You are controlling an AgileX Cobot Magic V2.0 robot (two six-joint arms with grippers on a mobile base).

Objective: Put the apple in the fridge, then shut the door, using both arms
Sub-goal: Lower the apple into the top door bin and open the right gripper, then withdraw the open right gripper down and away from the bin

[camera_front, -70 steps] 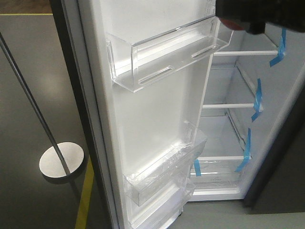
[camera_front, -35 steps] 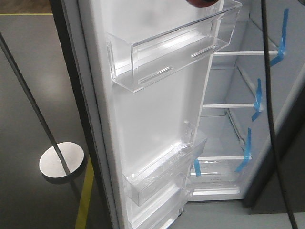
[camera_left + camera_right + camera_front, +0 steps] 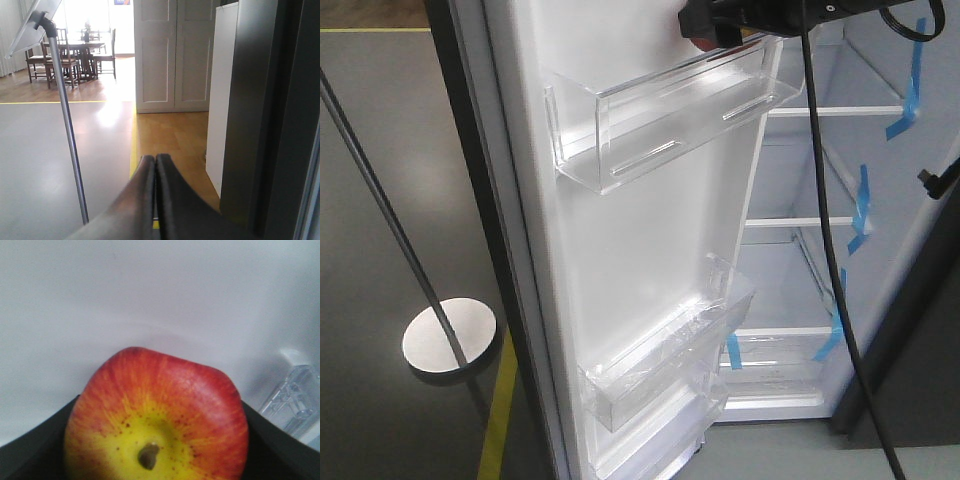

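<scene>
Apple sits clamped in your right jaws, its stem dimple facing the wrist camera and a black finger pressed to each side. You are holding it at the top of the open door, just over the upper clear bin. Past the door, the fridge shows white shelves marked with blue tape. Your left jaws are pressed together on nothing, pointing across the floor near the thin pole.

Home-like test room, dining table with chairs, yellow floor line, open fridge
</scene>
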